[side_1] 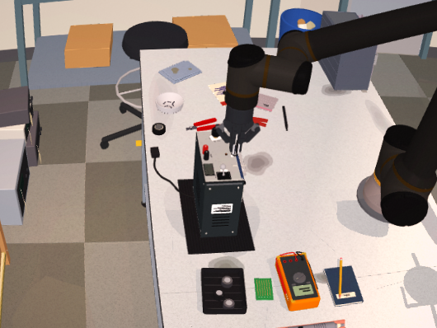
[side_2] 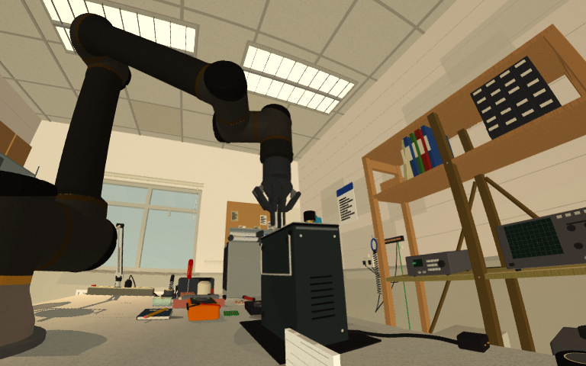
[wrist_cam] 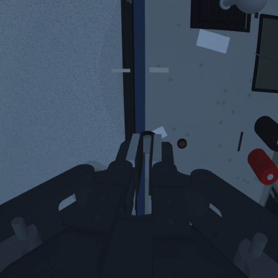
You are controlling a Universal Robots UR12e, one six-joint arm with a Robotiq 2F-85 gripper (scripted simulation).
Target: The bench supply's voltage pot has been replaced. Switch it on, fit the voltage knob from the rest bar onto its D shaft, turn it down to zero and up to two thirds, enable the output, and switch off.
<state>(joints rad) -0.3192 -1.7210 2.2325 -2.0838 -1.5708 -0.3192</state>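
The bench supply (side_1: 217, 181) (side_2: 302, 280) stands upright on a black mat, its control panel facing up. On the panel I see a grey knob (side_1: 223, 167) (wrist_cam: 243, 4) over a black square, a display (wrist_cam: 267, 53), a red terminal (side_1: 205, 155) (wrist_cam: 262, 166) and a black terminal (wrist_cam: 267, 131). The rest bar tray (side_1: 224, 290) lies at the table's near end with grey knobs on it. Over the panel's far right edge, next to a small brown button (wrist_cam: 182, 143), my gripper (side_1: 236, 147) (side_2: 278, 214) (wrist_cam: 145, 145) points down, closed around a small grey switch lever.
The multimeter (side_1: 297, 281), green board (side_1: 263, 288) and notebook with pencil (side_1: 343, 285) lie near the tray. Red pliers (side_1: 204, 123), a pen (side_1: 284, 118), a tape roll (side_1: 159, 128) and a smoke detector (side_1: 169, 103) lie behind the supply. A power cable (side_1: 161, 169) runs left.
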